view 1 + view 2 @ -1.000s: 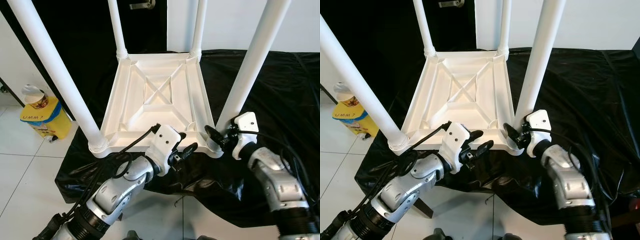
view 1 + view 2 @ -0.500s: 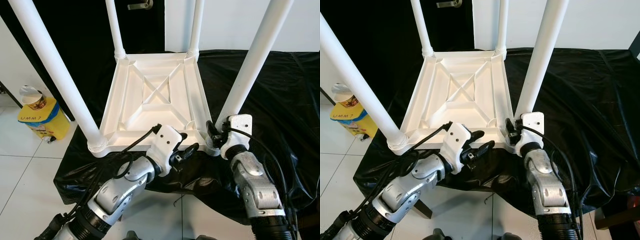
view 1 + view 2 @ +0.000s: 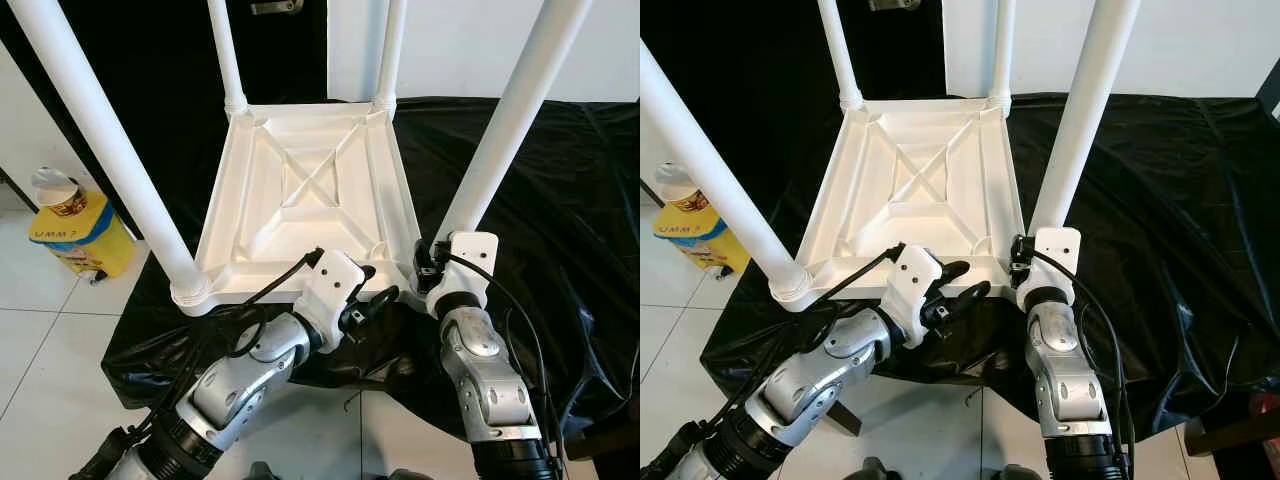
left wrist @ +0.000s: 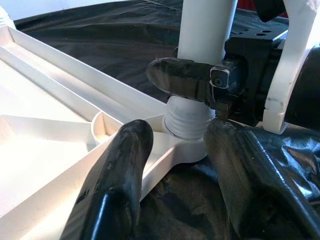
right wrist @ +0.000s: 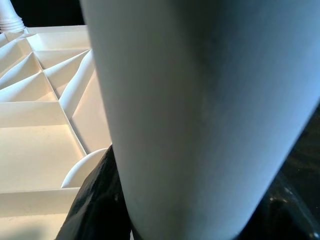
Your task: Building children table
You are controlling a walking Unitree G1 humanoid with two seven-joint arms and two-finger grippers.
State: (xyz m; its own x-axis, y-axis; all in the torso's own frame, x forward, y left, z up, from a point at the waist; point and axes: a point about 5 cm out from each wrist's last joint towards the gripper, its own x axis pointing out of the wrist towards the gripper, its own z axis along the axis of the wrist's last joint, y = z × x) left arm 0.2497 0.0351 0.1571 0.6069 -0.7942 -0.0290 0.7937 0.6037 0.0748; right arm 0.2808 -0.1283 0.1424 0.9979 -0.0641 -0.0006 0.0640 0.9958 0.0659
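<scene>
A white children's table [image 3: 300, 190] lies upside down on a black cloth [image 3: 560, 200], its four legs pointing up. My right gripper [image 3: 428, 262] sits at the base of the near right leg [image 3: 500, 130], shut on it. In the right wrist view that leg [image 5: 200, 100] stands between the black fingers. In the left wrist view one of those fingers [image 4: 185, 80] crosses the leg just above its ribbed collar. My left gripper [image 3: 375, 285] is open at the table's front edge, its fingers [image 4: 120, 170] pointing toward that same corner.
The near left leg [image 3: 110, 150] and two far legs [image 3: 225, 50] rise around the work area. A yellow bin [image 3: 70, 225] with a cup on top stands on the tiled floor [image 3: 50, 340] to the left. The cloth hangs over the front edge.
My right arm has swung in from the right, and its gripper has turned about the base of the near right leg. The left gripper has stayed at the front edge.
</scene>
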